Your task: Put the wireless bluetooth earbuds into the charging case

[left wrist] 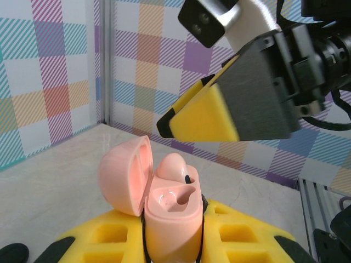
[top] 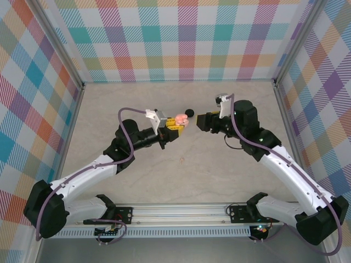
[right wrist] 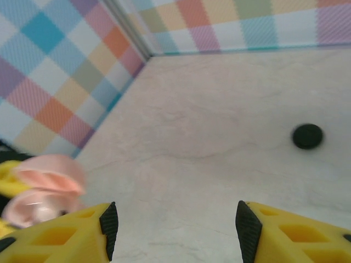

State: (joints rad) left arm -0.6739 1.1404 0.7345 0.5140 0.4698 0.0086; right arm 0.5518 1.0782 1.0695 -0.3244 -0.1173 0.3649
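The salmon-pink charging case [left wrist: 171,219] stands open, its lid [left wrist: 125,175] swung to the left. My left gripper [left wrist: 173,233] is shut on the case's lower half between its yellow fingers. A rounded pink earbud [left wrist: 173,164] with a black tip sits in the far socket. The near socket [left wrist: 174,197] is empty. In the top view the case [top: 180,123] is held above mid-table. My right gripper [top: 199,121] faces it from the right, a small gap away. In the right wrist view that gripper [right wrist: 178,230] is open with nothing between its fingers, and the case [right wrist: 41,189] shows blurred at the left.
A small black round piece [top: 190,114] lies on the table just behind the two grippers, and the same black piece [right wrist: 307,136] shows in the right wrist view. A tiny pinkish speck [top: 182,160] lies nearer the arms, too small to identify. Plaid walls [top: 181,38] enclose the table.
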